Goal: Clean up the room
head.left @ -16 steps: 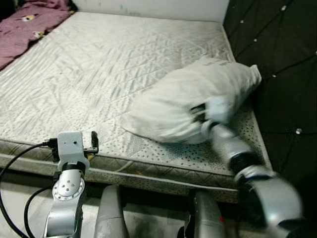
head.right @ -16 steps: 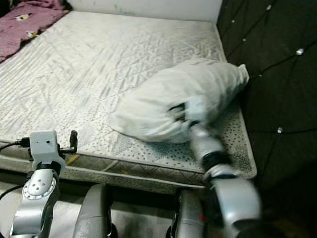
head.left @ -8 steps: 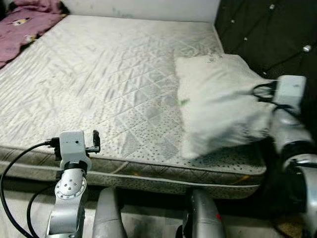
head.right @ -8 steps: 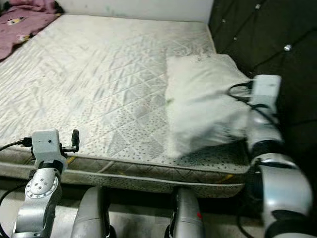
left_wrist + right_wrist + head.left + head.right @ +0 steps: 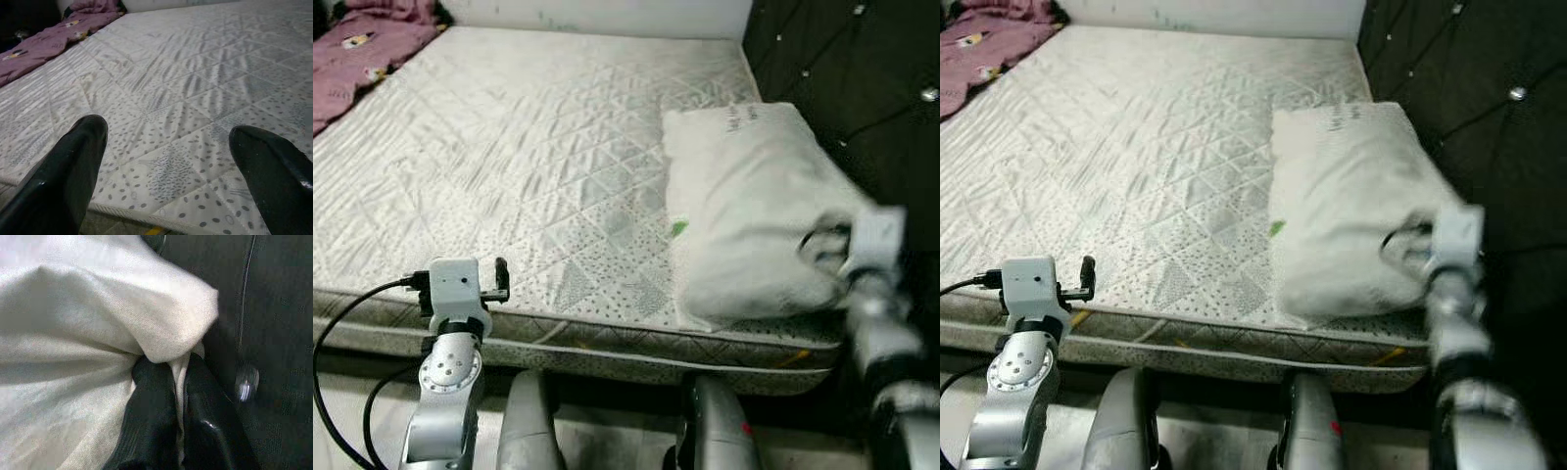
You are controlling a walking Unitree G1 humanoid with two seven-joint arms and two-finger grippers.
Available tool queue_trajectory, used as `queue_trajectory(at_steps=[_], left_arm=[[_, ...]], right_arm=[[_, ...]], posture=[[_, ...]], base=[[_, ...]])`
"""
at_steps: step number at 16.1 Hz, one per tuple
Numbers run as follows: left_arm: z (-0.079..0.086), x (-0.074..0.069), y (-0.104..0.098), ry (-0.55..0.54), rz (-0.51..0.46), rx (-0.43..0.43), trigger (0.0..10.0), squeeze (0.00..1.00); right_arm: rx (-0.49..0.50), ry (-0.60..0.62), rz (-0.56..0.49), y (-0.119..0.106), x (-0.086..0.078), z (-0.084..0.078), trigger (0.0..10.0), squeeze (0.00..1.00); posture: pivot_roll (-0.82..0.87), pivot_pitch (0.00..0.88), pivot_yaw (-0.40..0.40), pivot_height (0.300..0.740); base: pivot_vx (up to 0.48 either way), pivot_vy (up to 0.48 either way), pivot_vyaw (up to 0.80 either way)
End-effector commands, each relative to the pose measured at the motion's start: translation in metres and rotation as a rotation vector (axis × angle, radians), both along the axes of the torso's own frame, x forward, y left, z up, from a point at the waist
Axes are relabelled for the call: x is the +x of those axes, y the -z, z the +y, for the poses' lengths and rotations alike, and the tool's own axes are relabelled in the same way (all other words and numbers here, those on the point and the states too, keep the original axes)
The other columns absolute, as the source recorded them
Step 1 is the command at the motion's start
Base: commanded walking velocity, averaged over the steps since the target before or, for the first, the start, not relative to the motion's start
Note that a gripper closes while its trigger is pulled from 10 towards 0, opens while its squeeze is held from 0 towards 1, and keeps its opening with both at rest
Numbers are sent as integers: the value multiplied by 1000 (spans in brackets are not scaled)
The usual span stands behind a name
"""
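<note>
A white pillow (image 5: 749, 201) lies along the right side of the bare quilted mattress (image 5: 529, 157), against the dark tufted headboard (image 5: 862, 88). My right gripper (image 5: 178, 382) is shut on the pillow's near right corner, pinching a fold of its fabric (image 5: 166, 328) between the black fingers (image 5: 151, 411). The right wrist (image 5: 867, 245) looks blurred at the bed's right front corner. My left gripper (image 5: 168, 152) is open, held low over the mattress's front left edge; its wrist (image 5: 455, 289) stands there.
A purple blanket (image 5: 367, 44) lies bunched at the mattress's far left. A small green speck (image 5: 678, 227) sits on the pillow's left edge. The mattress front edge (image 5: 607, 338) runs across before my legs (image 5: 529, 426). The headboard closes off the right side.
The right gripper has swung the pillow from a slant across the mattress's front right over to lie along the headboard, and still holds it. The left arm stayed still.
</note>
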State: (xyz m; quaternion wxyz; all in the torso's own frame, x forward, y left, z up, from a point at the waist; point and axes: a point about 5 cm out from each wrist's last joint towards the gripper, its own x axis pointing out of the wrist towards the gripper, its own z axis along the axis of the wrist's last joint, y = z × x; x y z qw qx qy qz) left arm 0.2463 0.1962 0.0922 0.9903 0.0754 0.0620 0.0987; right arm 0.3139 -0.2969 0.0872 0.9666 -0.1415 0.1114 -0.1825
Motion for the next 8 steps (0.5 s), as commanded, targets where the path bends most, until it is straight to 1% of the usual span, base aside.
queue_trajectory(at_steps=[1,3,5,7,8], left_arm=[[0,1,0,12,4,7,10000,0],[1,2,0,15,3,11,10000,0],[0,2,0,15,5,12,10000,0],[-1,2,0,18,3,11,10000,0],[-1,2,0,18,2,11,10000,0]], right_arm=[[-14,-31,-65,-13,2,9,0,0],[16,-72,-48,1,-14,29,0,0],[44,-76,-51,3,-23,40,0,0],[56,-122,-46,2,-32,61,0,0],[63,-131,-36,4,-35,64,0,0]], posture=[[-71,0,-2,582],[-73,0,0,582],[-74,0,-3,582],[-73,0,-3,582],[-71,0,-6,582]], base=[[0,0,0],[0,0,0],[0,0,0],[0,0,0],[0,0,0]])
